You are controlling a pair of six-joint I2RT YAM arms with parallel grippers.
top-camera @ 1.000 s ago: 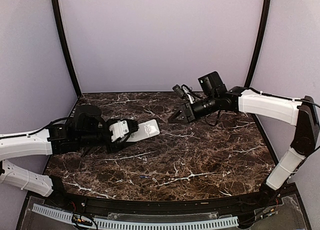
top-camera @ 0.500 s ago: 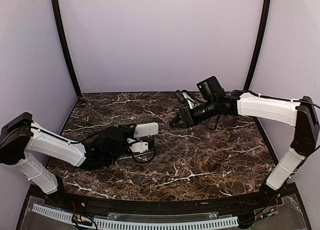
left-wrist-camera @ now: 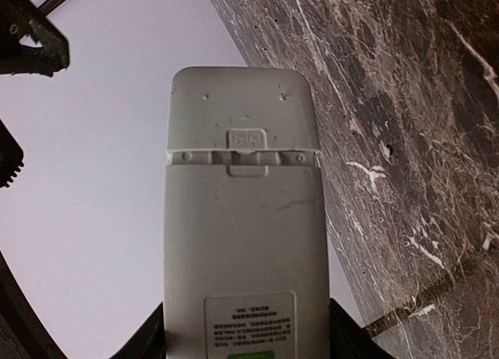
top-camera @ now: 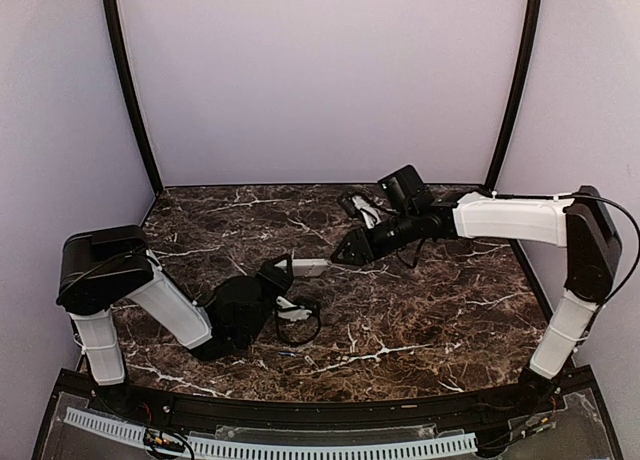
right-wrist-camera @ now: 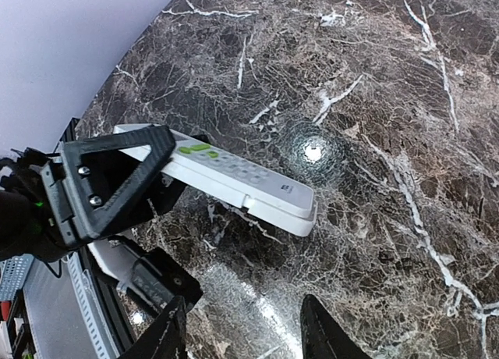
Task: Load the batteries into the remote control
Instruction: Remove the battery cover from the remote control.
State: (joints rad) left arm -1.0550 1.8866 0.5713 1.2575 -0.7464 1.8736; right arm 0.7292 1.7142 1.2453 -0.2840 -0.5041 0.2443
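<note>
The left end effector (top-camera: pixel 283 273) clenched the remote control (top-camera: pixel 311 267), lifted above the bench (top-camera: pixel 420 320) centre, likely to present it for battery loading. The right end effector (top-camera: pixel 345 248) hovered just beside its tip, released and empty.

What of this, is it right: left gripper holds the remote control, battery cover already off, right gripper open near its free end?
No. The battery cover is still on, closing the back of the remote control, as the left wrist view shows. The left gripper does hold it, and the right gripper is open near its free end.
</note>
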